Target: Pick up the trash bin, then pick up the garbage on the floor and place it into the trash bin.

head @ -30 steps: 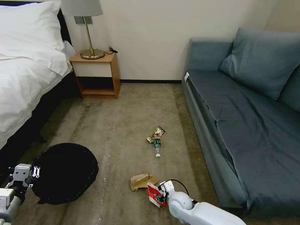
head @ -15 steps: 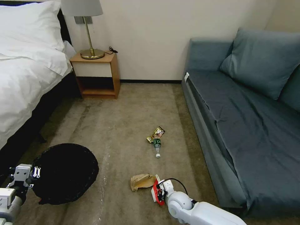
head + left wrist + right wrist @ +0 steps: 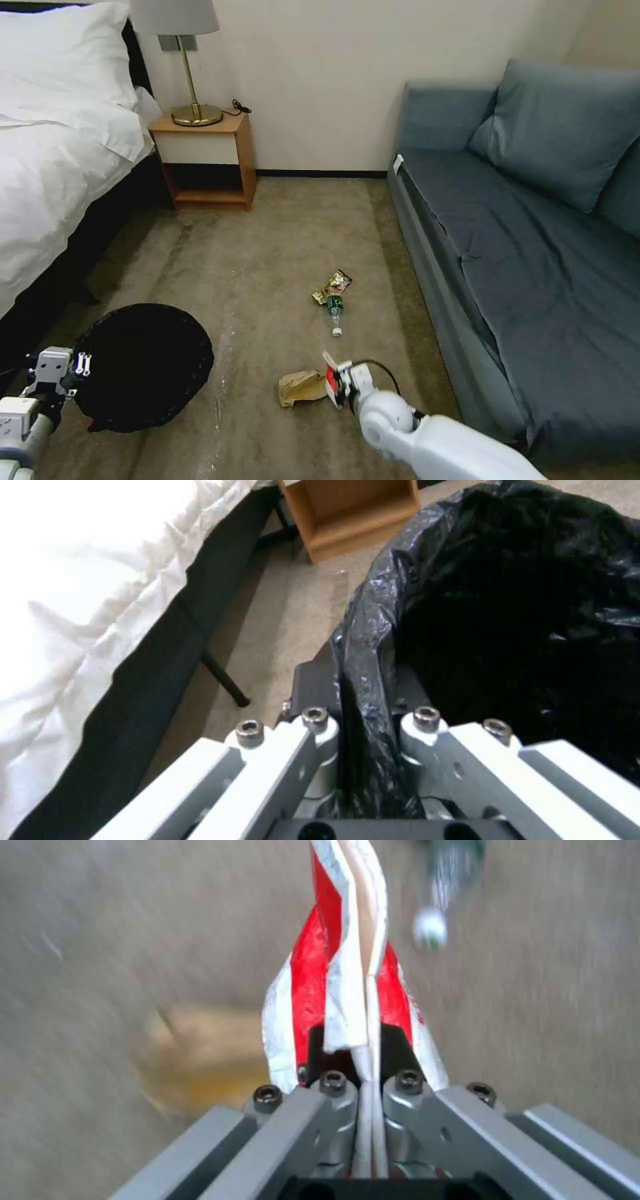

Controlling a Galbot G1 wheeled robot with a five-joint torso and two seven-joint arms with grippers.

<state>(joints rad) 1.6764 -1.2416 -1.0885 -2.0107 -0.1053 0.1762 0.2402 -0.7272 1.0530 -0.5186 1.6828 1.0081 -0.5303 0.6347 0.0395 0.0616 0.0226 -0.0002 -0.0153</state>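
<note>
Beige carpet (image 3: 267,253) between the bed (image 3: 53,167) and the blue sofa (image 3: 533,253) is where it all sits. Right claw (image 3: 337,385) is pinched tight on the red-and-white carton (image 3: 329,377), holding it edge-up just beside the brown paper bag (image 3: 300,387); a second ago the carton lay flatter and lower, so it's come up off the floor. Bottle (image 3: 335,313) and gold wrapper (image 3: 333,285) lie further out, touching each other. Left claw (image 3: 79,365) is clamped on the rim of the trash bin (image 3: 143,363), black liner (image 3: 507,605) draped over, nothing visible inside. Nightstand (image 3: 207,160) with a lamp (image 3: 190,60) stands by the wall.
</note>
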